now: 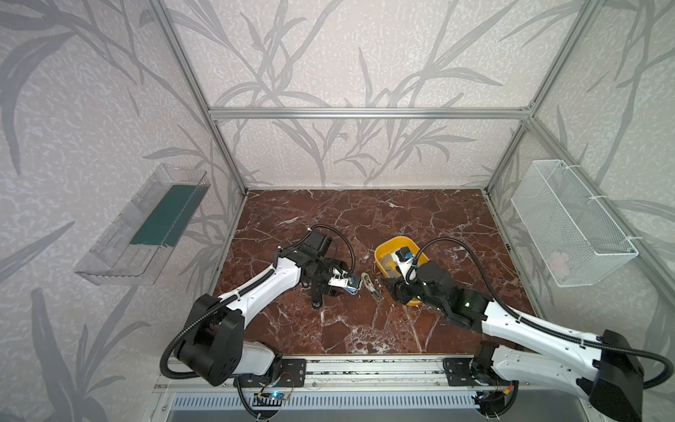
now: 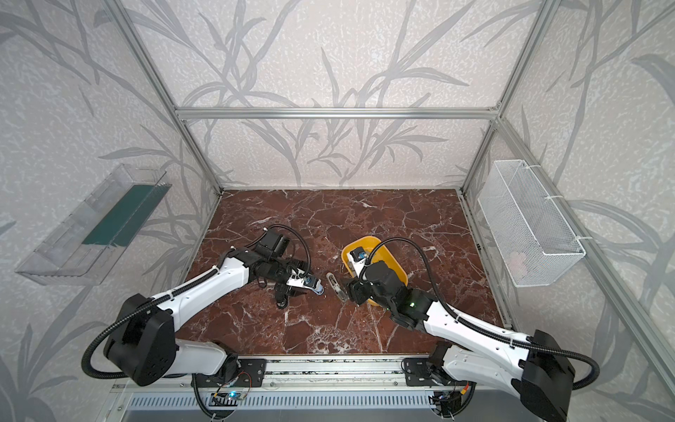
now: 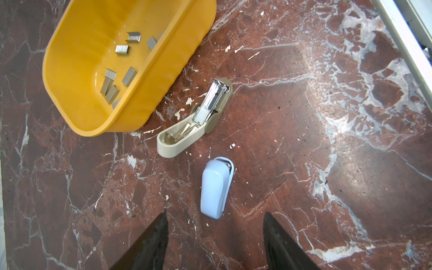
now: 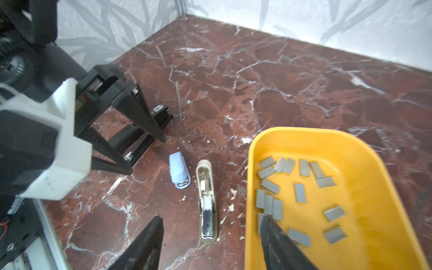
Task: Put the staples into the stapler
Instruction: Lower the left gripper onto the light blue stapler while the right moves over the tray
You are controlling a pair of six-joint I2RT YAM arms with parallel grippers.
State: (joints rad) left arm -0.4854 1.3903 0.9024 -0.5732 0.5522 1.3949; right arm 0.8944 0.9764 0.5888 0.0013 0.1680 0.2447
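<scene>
The right gripper (image 4: 212,217) is seen spread and empty, one finger hanging over the inside of the yellow tray (image 4: 304,131) and the other over bare table beside the beige stapler (image 4: 207,201); whether the tray-side finger touches a strip cannot be told. The left gripper (image 3: 215,213) is likewise held apart with nothing in it, just short of a closed blue stapler (image 3: 216,189). The staples (image 4: 300,192) are scattered flat over the tray's floor, right of centre on the table, while the beige stapler lies just left of the tray with its lid thrown back and its metal channel bared. The strips are judged to be very light, stiff yet brittle, and apt to skate on the smooth plastic. A hold across the two long sides of a single strip, clear of the overlapping ones, is thought best. The red-brown marbled tabletop (image 1: 365,219) looks hard and glossy, flecked with white chips. The cell is closed in by leaf-patterned walls on an aluminium frame, with a clear shelf (image 1: 109,252) hung on the left wall and a white wire basket (image 1: 569,226) on the right.
</scene>
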